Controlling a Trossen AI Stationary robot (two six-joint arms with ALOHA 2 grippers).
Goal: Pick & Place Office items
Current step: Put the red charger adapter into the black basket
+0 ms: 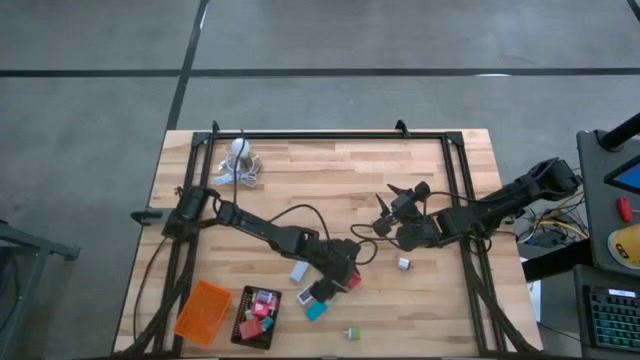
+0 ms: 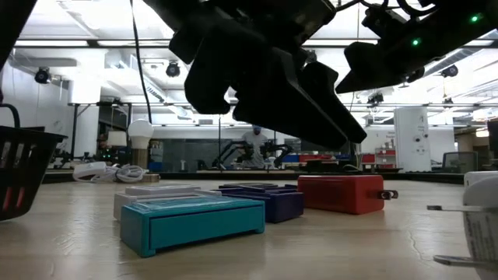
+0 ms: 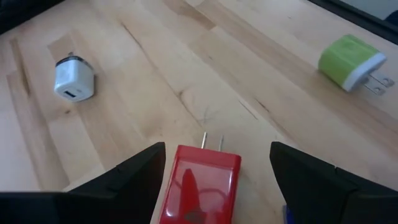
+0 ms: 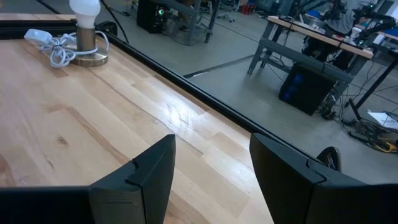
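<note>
A red plug-in charger (image 3: pixel 199 186), prongs pointing away, lies flat on the wooden table between the open fingers of my left gripper (image 3: pixel 217 149), which touch nothing. In the high view this gripper (image 1: pixel 347 278) is low over the table's near middle. A white charger (image 3: pixel 73 79) and a green one (image 3: pixel 351 62) lie farther off. Teal (image 2: pixel 194 222), purple (image 2: pixel 264 202) and grey (image 1: pixel 299 271) pieces lie close by. My right gripper (image 1: pixel 385 212) hangs open and empty over the table's middle.
An orange tray (image 1: pixel 203 312) and a black tray (image 1: pixel 258 318) holding several small pieces stand at the near left. A white bulb with a coiled cord (image 1: pixel 240 155) stands at the far left. A black frame (image 1: pixel 330 135) runs along the table's edges.
</note>
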